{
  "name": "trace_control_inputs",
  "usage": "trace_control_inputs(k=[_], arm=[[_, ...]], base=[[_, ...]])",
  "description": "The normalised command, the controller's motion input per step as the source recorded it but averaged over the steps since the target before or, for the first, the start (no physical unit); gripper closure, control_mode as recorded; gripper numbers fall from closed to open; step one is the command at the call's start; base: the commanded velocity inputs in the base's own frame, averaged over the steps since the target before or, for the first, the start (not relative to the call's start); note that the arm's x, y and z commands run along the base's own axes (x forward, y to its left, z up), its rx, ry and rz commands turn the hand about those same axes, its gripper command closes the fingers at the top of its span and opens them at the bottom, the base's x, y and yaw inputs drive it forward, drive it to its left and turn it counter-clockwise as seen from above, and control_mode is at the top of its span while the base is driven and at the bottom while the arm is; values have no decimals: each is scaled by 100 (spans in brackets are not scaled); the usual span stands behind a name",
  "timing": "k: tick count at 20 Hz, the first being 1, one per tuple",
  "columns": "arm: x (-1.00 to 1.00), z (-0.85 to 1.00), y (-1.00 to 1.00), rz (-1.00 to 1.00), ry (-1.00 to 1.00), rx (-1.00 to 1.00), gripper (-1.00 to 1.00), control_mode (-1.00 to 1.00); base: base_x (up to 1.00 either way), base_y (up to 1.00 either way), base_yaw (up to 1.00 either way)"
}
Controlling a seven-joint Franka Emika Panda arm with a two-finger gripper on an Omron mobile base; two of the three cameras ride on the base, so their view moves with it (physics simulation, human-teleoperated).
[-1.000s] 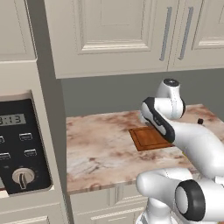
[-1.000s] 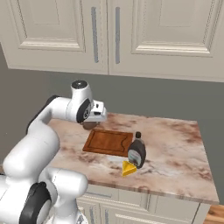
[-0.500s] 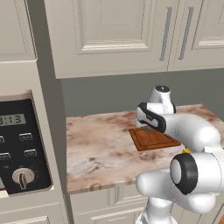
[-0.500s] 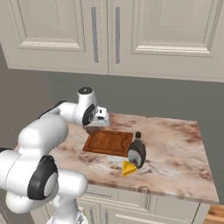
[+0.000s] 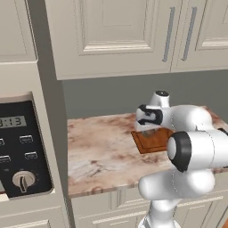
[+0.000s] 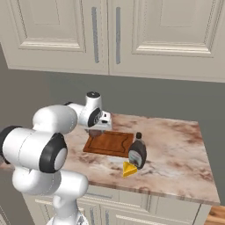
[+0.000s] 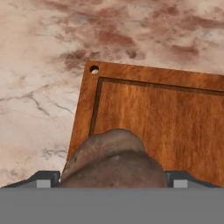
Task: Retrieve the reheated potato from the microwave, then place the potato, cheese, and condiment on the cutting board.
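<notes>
My gripper (image 7: 113,177) is shut on the potato (image 7: 113,159), a dull brown lump wedged between the two fingertips (image 7: 43,178). It hangs just above the left end of the reddish-brown cutting board (image 7: 166,109), near the corner with the small hole. From the base, the gripper (image 6: 94,131) sits over the board (image 6: 110,144), and from the other side the hand (image 5: 147,127) covers the board's (image 5: 153,140) left edge. The condiment (image 6: 138,151), a dark bottle, stands at the board's right end. The yellow cheese (image 6: 128,168) lies just in front of the bottle. The microwave (image 5: 20,151) panel is at far left.
The marble counter (image 5: 102,147) stretches left of the board up to a tall beige cabinet column (image 5: 53,111). Wall cabinets (image 6: 114,35) hang above. The counter's right part (image 6: 180,149) lies beyond the bottle. My own elbow (image 5: 196,151) bulks in front of the board.
The arm has folded in, its elbow swinging upward. The hand has shifted a little and sunk closer over the board's left end, with the potato still in its grip.
</notes>
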Motion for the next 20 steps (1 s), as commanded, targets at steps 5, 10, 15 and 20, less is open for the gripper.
trace_control_inputs(k=[5,10,15,20], arm=[[16,-39,-2,0,1,5,100,-100],[11,-36,-1,0,2,5,100,-100],[14,-33,0,0,7,4,100,-100],[9,-30,0,0,6,3,100,-100]], base=[[0,0,0],[0,0,0],[0,0,0],[0,0,0]])
